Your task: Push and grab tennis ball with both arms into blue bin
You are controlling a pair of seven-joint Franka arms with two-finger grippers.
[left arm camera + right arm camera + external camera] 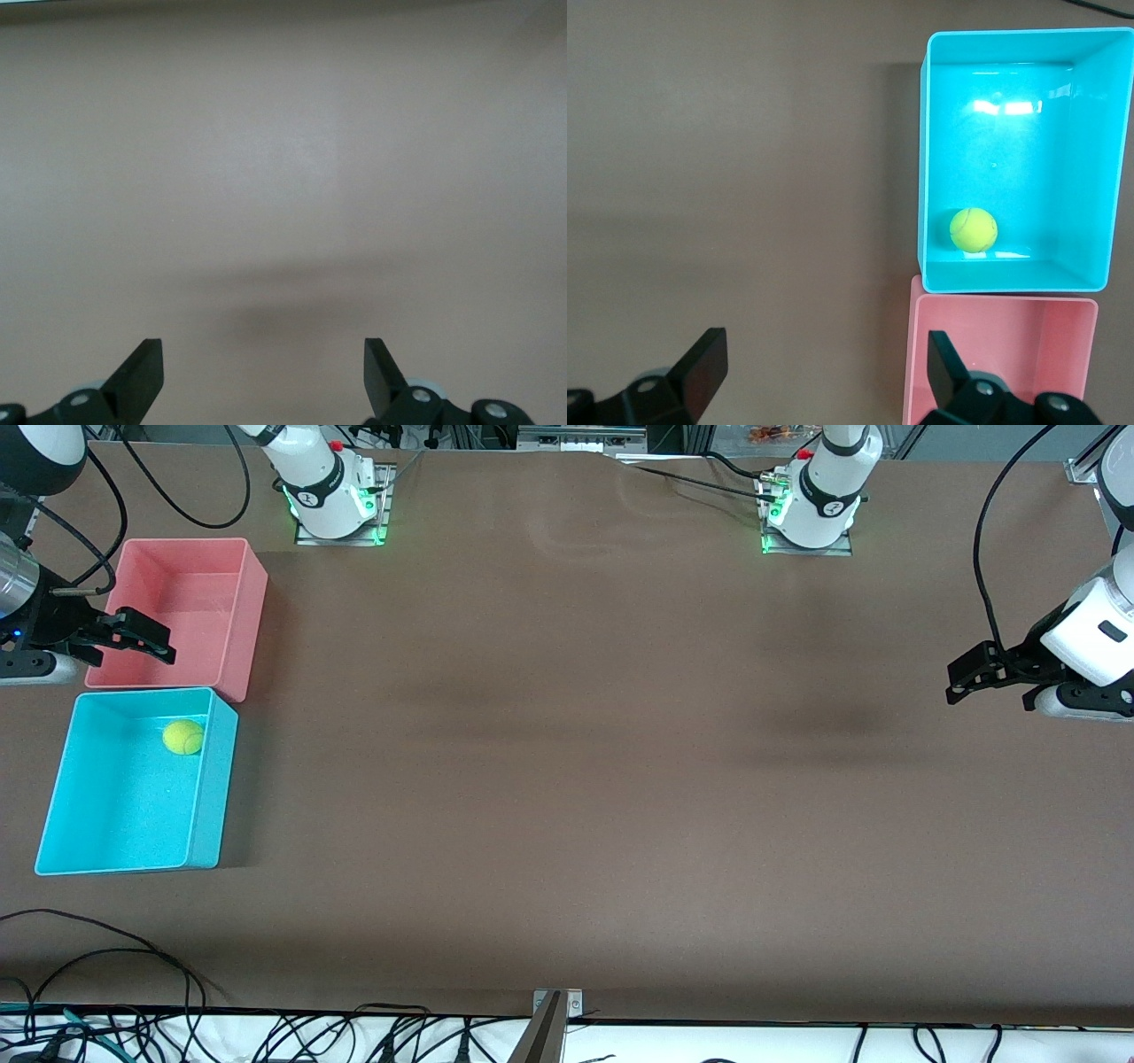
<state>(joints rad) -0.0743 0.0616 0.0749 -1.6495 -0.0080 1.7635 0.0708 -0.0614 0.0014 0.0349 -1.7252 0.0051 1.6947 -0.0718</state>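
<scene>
The tennis ball [183, 737] lies inside the blue bin [53, 810], near the bin's wall that adjoins the pink tub. It also shows in the right wrist view [973, 230], resting in the blue bin [923, 159]. My right gripper [142, 638] is open and empty, up in the air over the pink tub [252, 615]. Its fingers [700, 372] are spread wide. My left gripper [967, 677] is open and empty over bare table at the left arm's end, and its fingers [142, 376] stand wide apart.
The pink tub [921, 372] stands against the blue bin, farther from the front camera. Black cables [106, 957] lie along the table edge nearest the front camera. The brown tabletop [576, 735] spans the middle.
</scene>
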